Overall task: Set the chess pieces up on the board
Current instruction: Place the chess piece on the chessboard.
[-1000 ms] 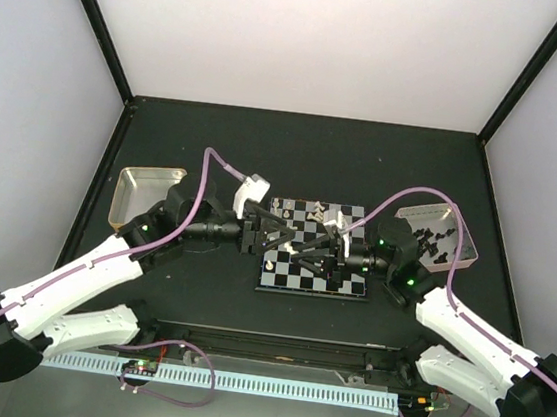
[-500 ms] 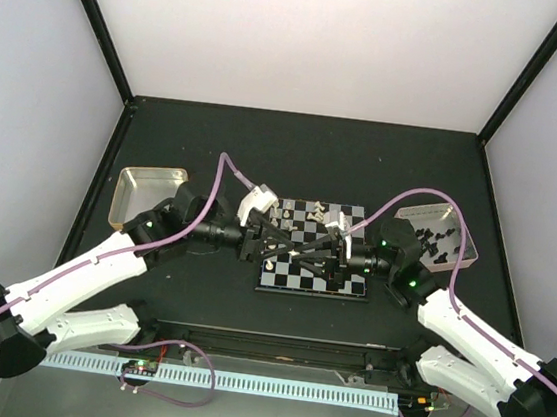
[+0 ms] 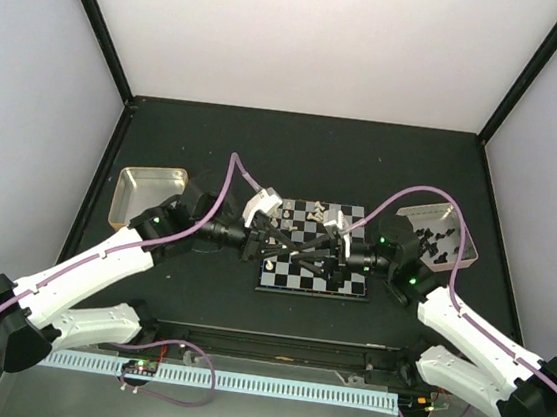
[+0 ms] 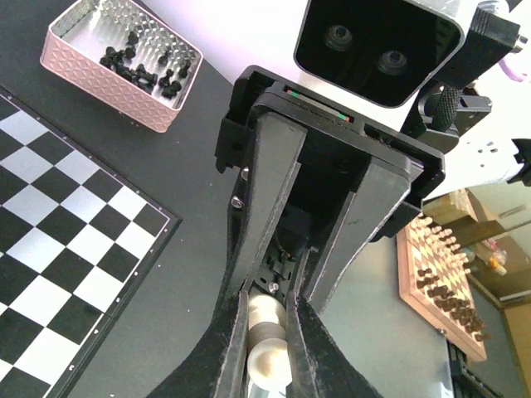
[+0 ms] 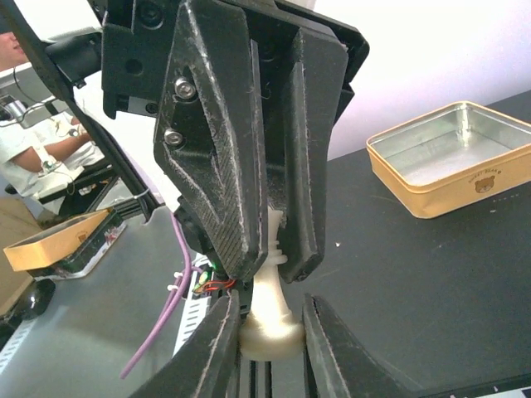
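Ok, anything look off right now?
Both end effectors clamp the same white chess piece over the board: the left end effector on its top, the right end effector on its base. Likely a handover; nothing else stands out.

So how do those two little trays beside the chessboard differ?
The gold tray has smooth walls and looks empty; the pink tray has patterned walls and holds small black pieces. The gold tray sits left of the board, the pink tray right. Both are shallow, rounded-corner rectangles.
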